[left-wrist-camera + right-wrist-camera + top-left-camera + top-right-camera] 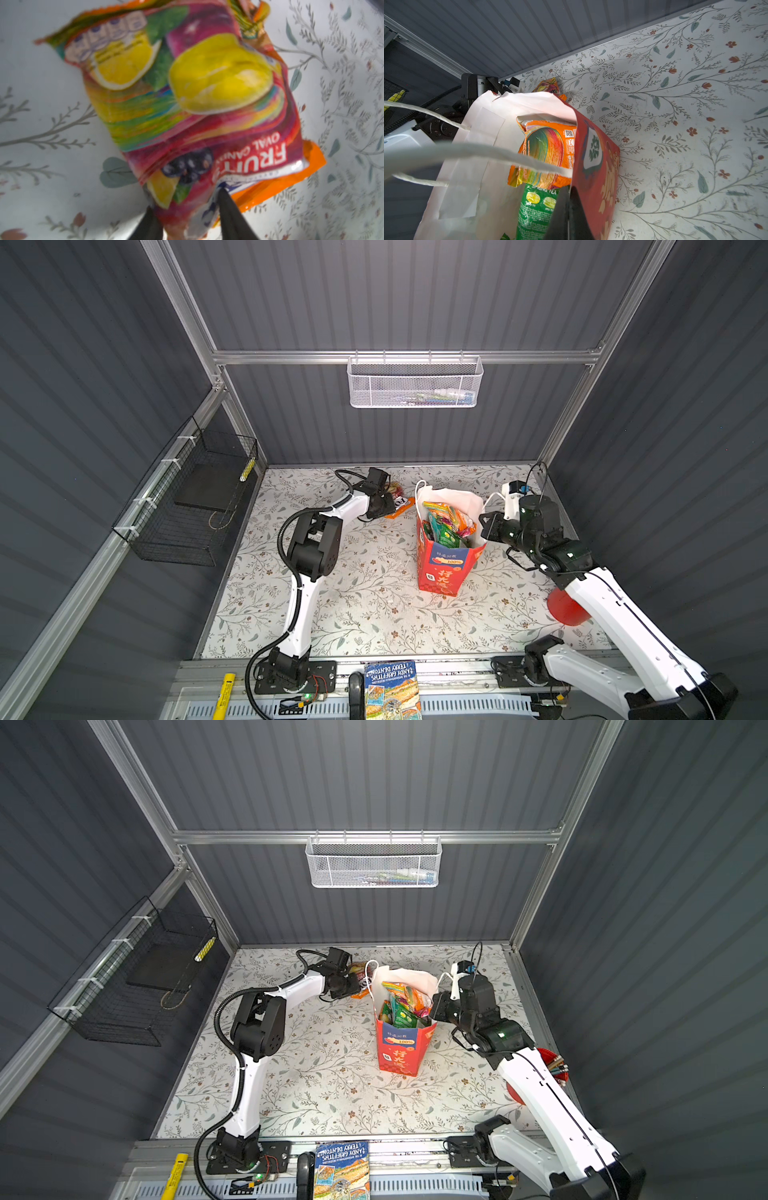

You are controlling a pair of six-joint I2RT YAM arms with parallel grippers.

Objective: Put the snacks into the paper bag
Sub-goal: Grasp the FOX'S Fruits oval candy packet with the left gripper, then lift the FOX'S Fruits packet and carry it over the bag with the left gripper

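A multicolour fruit-candy snack packet [207, 93] lies on top of an orange packet [291, 182] on the floral table, left of the bag near the back wall. My left gripper [186, 198] is closing on the multicolour packet's near end, one finger on each side of the bunched foil. In both top views the left gripper [384, 506] [347, 986] sits over these packets [397, 491]. The red paper bag [444, 572] [401, 1052] stands upright and holds several snacks [446, 522] [548, 149]. My right gripper [484, 526] [568, 189] is shut on the bag's right rim.
A red cup [565, 610] stands behind my right arm at the table's right. A blue book [390, 689] and a yellow marker [226, 693] lie on the front rail. A black wire basket [195, 497] hangs on the left wall and a white mesh basket [415, 383] on the back wall.
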